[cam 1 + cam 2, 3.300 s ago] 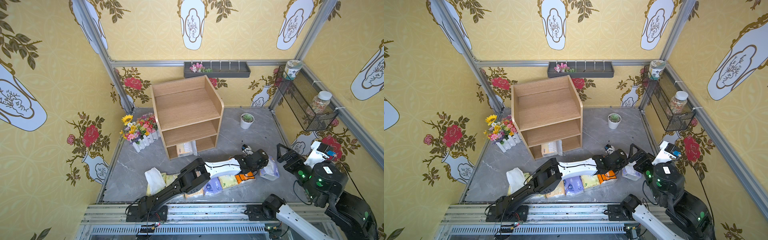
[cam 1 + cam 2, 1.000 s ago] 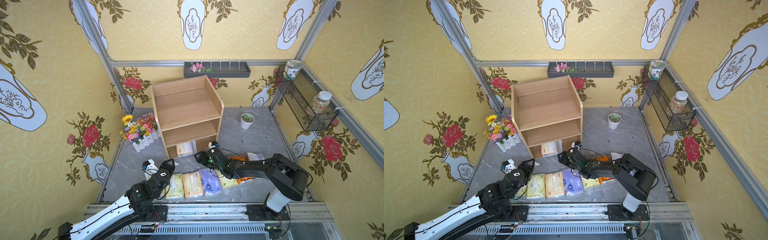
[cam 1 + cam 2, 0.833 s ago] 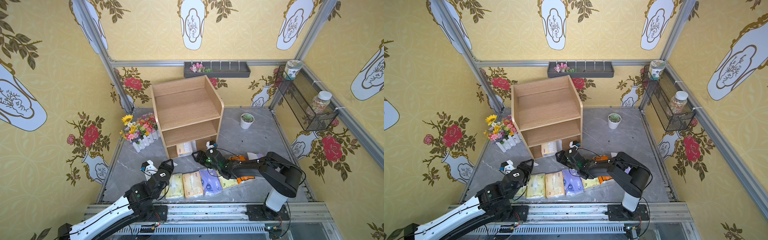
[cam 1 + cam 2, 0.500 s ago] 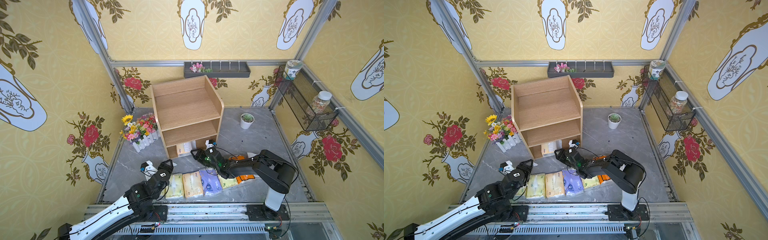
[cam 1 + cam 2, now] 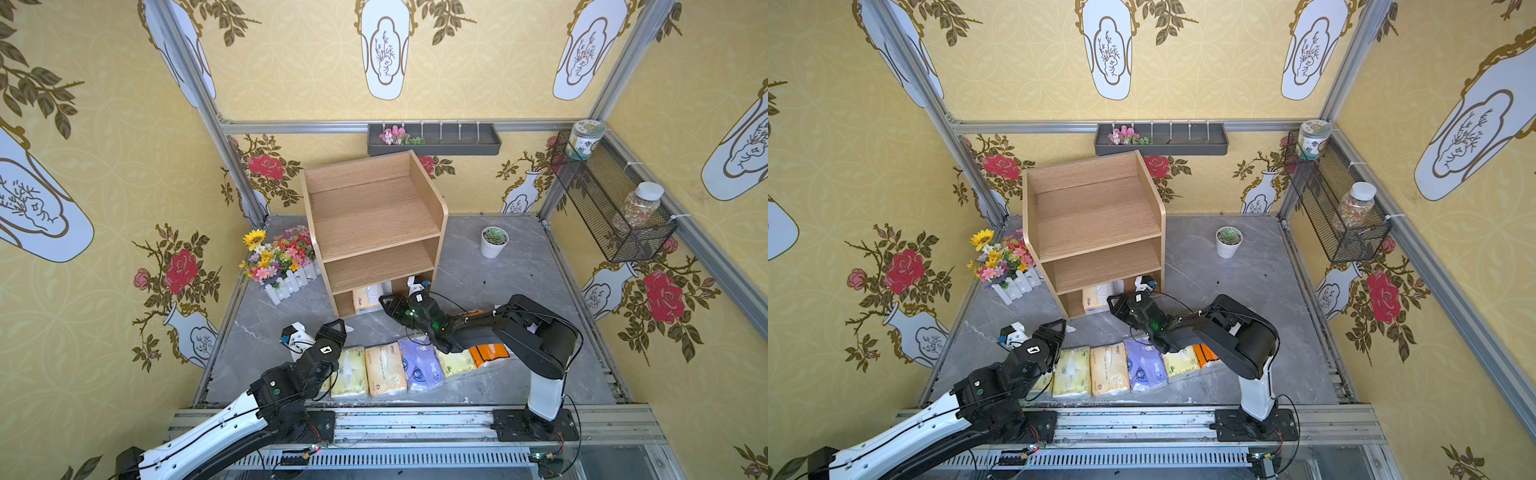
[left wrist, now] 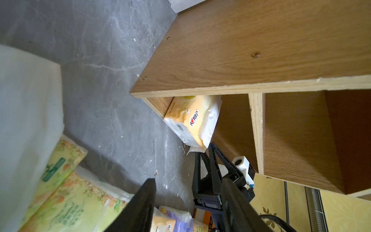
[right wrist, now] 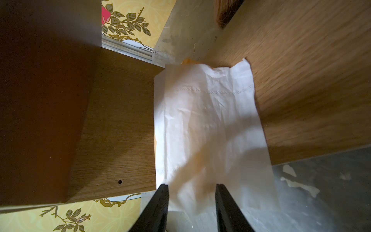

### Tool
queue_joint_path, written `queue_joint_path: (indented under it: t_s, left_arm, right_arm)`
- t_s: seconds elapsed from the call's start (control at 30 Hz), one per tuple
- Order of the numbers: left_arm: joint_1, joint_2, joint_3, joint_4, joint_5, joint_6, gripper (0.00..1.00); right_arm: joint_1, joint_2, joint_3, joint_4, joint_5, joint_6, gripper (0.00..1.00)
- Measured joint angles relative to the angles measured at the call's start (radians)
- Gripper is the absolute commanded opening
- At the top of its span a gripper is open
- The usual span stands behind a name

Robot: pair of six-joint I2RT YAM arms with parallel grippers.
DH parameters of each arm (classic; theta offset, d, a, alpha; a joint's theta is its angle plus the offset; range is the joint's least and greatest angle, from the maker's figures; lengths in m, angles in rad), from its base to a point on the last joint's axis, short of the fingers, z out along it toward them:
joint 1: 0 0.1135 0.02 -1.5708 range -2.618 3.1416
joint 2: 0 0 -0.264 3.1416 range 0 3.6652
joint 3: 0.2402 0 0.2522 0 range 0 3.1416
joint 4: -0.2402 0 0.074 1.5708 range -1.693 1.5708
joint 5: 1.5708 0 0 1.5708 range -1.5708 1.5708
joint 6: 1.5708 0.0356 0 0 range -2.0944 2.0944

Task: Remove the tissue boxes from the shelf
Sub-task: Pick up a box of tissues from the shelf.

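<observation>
One cream-orange tissue box (image 5: 365, 297) (image 5: 1096, 297) (image 6: 190, 120) (image 7: 204, 120) lies in the bottom tier of the light-wood shelf (image 5: 374, 216) (image 5: 1096, 212); white tissue shows at its end. My right gripper (image 5: 388, 301) (image 5: 1115, 301) (image 7: 191, 192) reaches into that tier, its fingers closing at the box's near end. Several tissue boxes lie in a row on the floor: pale yellow (image 5: 351, 365), cream (image 5: 384, 368), lavender (image 5: 422, 363), orange (image 5: 488, 353). My left gripper (image 5: 334, 328) (image 5: 1057, 326) (image 6: 188, 179) hangs open and empty above the row's left end.
A flower planter (image 5: 282, 262) stands left of the shelf and a small succulent pot (image 5: 494, 241) to its right. On the walls are a dark tray (image 5: 434, 139) and a black wire basket (image 5: 611, 203) with jars. Tissue scraps lie on the grey floor (image 7: 297, 180).
Over the last second my right gripper has pushed forward into the bottom tier and its jaws have narrowed towards the tissue box. The left arm has stayed still.
</observation>
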Motion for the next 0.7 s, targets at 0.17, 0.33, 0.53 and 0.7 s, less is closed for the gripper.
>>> queue_joint_path:
  t_s: [0.17,0.33,0.53,0.7]
  left_arm:
    - [0.0,-0.001,0.0,-0.002,0.0,0.0,0.58]
    - [0.0,-0.005,0.0,-0.016,0.0,0.0,0.57]
    - [0.0,-0.01,0.0,-0.026,0.0,0.0,0.57]
    - [0.0,-0.011,0.005,-0.038,-0.001,0.0,0.57]
  right_arm:
    - [-0.002,0.031,0.012,0.023,-0.01,0.018,0.35]
    - [-0.007,0.06,0.022,0.025,-0.017,0.022,0.25]
    - [-0.013,0.086,0.032,0.038,-0.036,0.026,0.14]
    - [-0.014,0.087,0.032,0.047,-0.037,0.026,0.02]
